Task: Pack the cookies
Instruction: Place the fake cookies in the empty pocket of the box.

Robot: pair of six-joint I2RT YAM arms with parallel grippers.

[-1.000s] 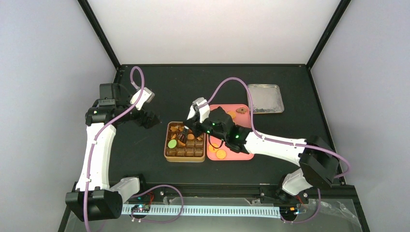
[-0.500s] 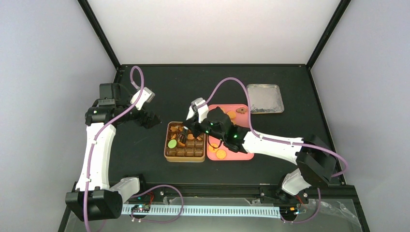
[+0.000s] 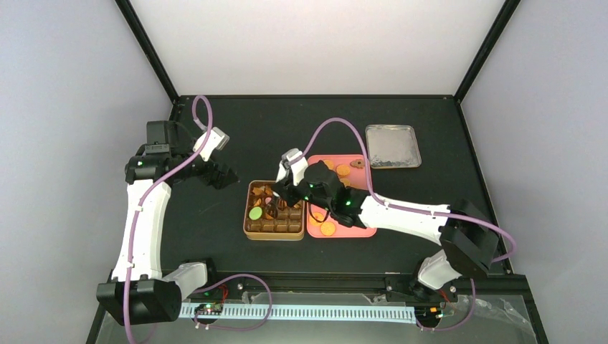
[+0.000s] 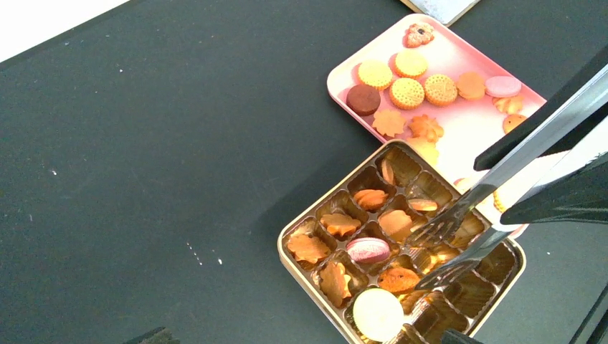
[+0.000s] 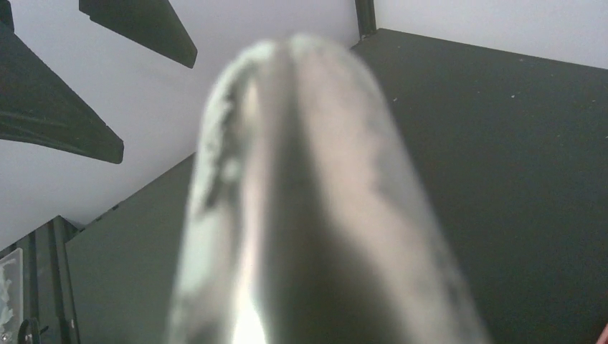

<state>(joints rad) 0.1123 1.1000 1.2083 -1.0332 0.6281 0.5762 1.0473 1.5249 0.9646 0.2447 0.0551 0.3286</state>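
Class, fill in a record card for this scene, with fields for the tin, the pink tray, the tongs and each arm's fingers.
tin: some compartments hold cookies, others are empty
pink tray: right beside the tin, loose cookies lying on it
tongs: tips apart, over the tin's compartments
left fingers: closed on the tongs
right fingers: open, holding nothing, off to the tin's left
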